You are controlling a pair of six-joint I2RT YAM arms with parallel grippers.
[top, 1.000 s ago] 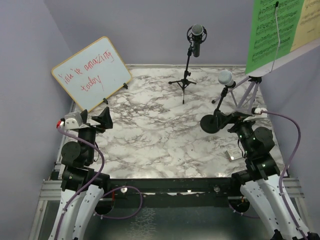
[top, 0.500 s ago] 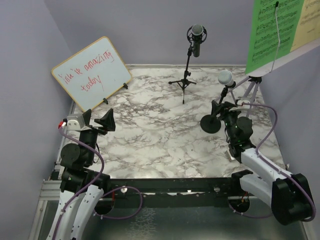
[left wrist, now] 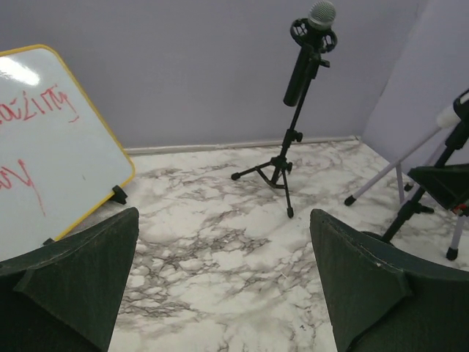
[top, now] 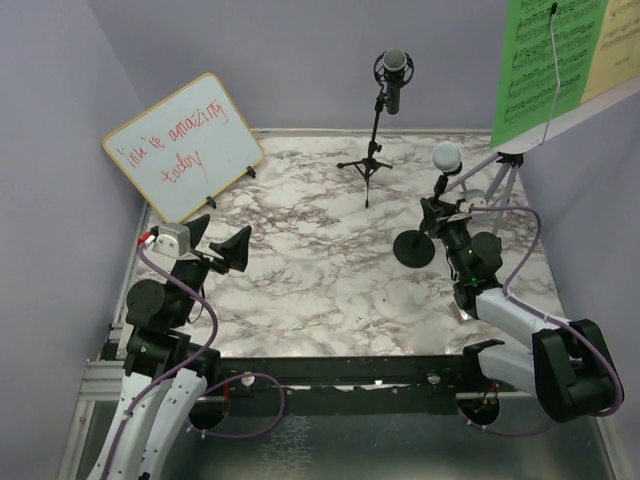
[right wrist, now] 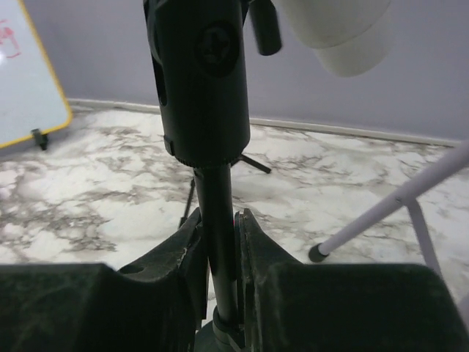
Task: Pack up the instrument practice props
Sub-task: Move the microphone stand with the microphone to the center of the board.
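Right arm has swung out of its folded pose and come in on the mic holder (top: 413,248); its jaws have narrowed onto the thin stem, and the round base has slid a touch left. Holder stands upright at the right of the table (top: 300,285), just in front of the legs of the lilac rack (top: 503,182), with a grey-headed microphone (top: 447,156) clipped at its top. Long axis is vertical, stem rising from base to clip. Right gripper (right wrist: 220,246) meets it from the near side, fingers (right wrist: 185,249) one on each side of the stem below the thick collar and pressed against it: a narrow pinch hold. Cannot tell whether the base is clear of the marble. The weight sits above the grip, so a lift probably wants to run straight up along the stem, or the holder may swing. Left gripper (left wrist: 223,235) is spread wide and holds nothing, well apart at the left, facing the tripod (left wrist: 282,165). The right arm is much the nearer.
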